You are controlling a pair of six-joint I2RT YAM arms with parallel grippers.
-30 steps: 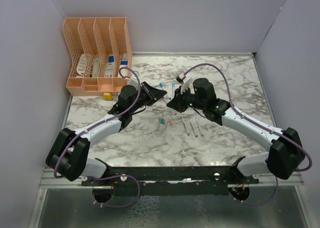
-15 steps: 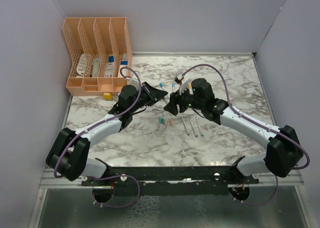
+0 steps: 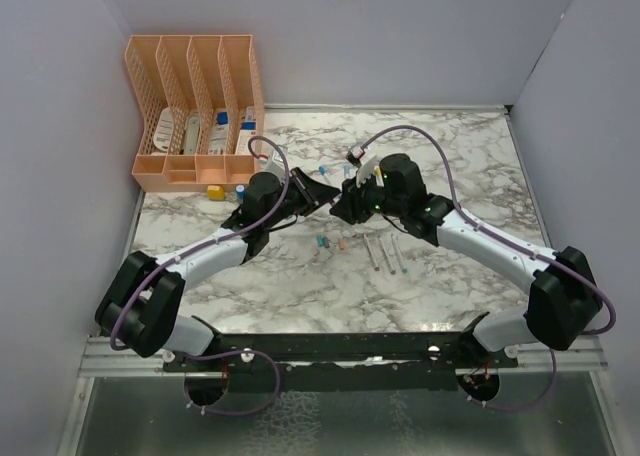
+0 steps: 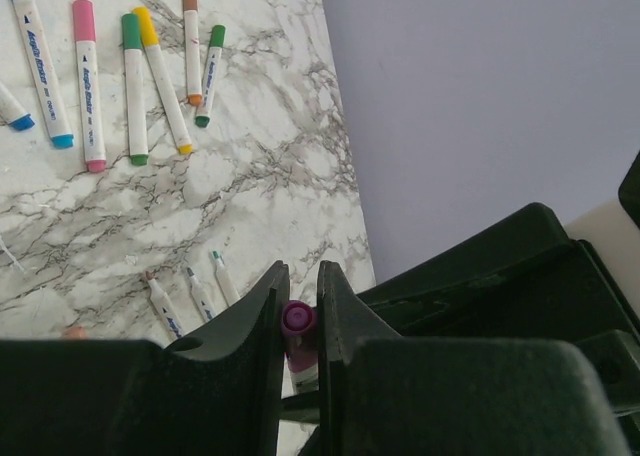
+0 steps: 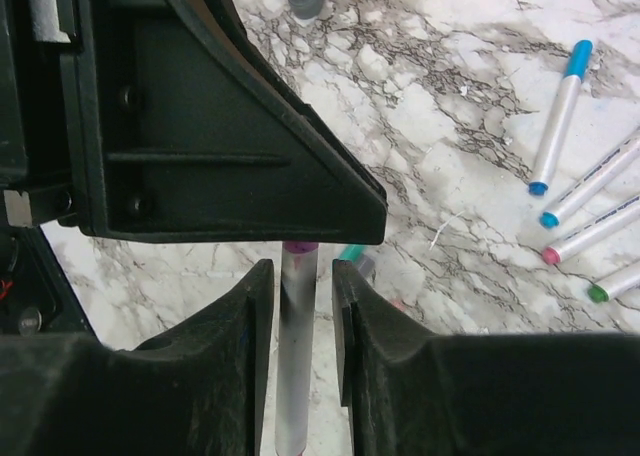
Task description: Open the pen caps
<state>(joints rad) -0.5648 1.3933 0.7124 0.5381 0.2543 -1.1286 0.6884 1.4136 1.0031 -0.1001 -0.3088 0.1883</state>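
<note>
Left gripper: your left gripper (image 4: 298, 294) is clamped on the purple cap (image 4: 298, 319), one finger tight on each side.
Right gripper: your right gripper (image 5: 300, 281) is open round the pale barrel of the pen (image 5: 293, 361), which runs straight up between the fingers.
Cap and pen: the purple end sits at the top of the barrel, right against the left gripper's underside. You cannot tell whether the cap has come loose from the pen.
Change in the last second: the two wrists have drawn closer over the middle of the marble table (image 3: 450, 156). The gripper tips stood a little apart and now meet.
Unchanged: the loose caps (image 3: 322, 243) and the uncapped pens (image 3: 385, 252) lie where they lay, just in front of the grippers.
Other pens: a row of capped pens (image 4: 88, 86) lies on the marble beyond the left gripper.
Back left: the orange organiser (image 3: 195, 106) has not moved.
</note>
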